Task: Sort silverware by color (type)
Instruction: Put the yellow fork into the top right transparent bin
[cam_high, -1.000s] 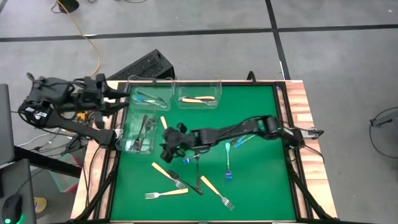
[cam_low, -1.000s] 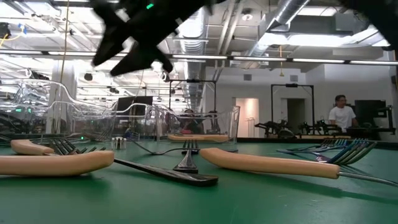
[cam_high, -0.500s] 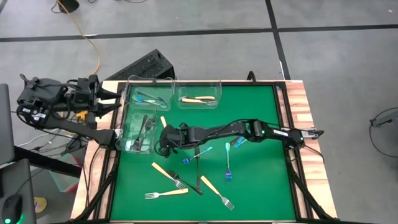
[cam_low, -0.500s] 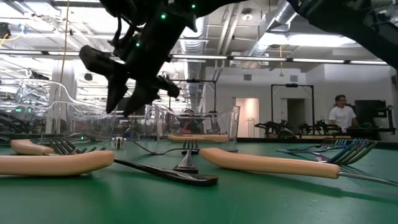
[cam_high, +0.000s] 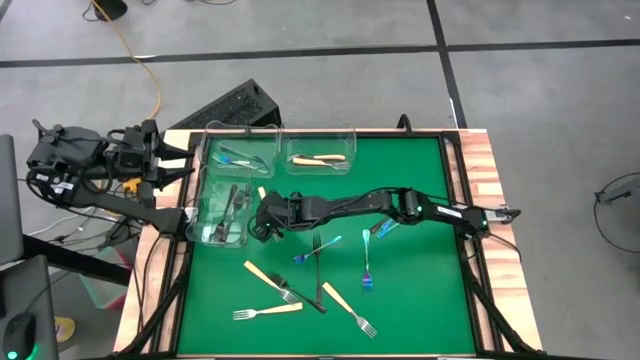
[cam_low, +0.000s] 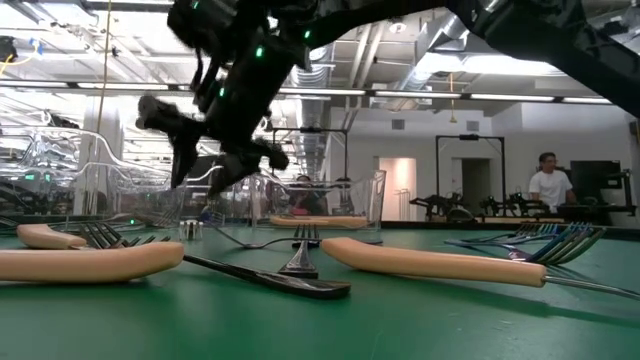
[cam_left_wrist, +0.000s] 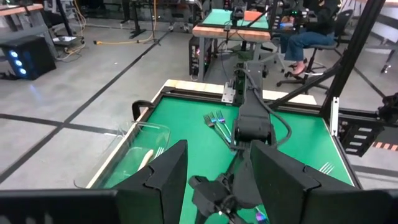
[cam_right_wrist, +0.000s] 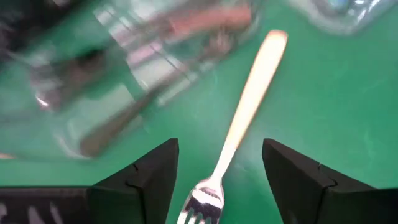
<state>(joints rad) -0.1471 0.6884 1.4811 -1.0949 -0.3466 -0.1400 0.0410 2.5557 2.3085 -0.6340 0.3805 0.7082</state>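
Right gripper (cam_high: 262, 218) hung just above the green mat (cam_high: 420, 280), stretched far across toward the clear bin of dark forks (cam_high: 222, 212), with its two fingers (cam_right_wrist: 144, 177) spread apart and nothing between them. Directly below the gap lay a tan-handled fork (cam_right_wrist: 245, 118), tines nearest the fingers, handle pointing away toward the bins; the tines were partly cut off at the picture edge. From above, most of that fork was hidden under the gripper, and only the handle end (cam_high: 262, 195) showed. Beside it, the bin's contents were blurred in the right wrist view, so the dark forks inside could be counted only roughly. Farther out, two more clear bins stood along the far edge, one holding a blue fork (cam_high: 236, 157), the other two tan forks (cam_high: 318, 159). Loose on the mat lay more blue forks (cam_high: 367, 262), dark forks (cam_high: 318, 268) and three tan forks (cam_high: 269, 311) near the front edge. In the low view the nearest tan handles (cam_low: 440, 264) ran out of frame, and the right arm's upper part was cut off at the top. Left gripper (cam_left_wrist: 214, 186) waited off the table's left edge, its fingers (cam_left_wrist: 283, 183) held apart and empty, their tips in full view in the wrist picture.
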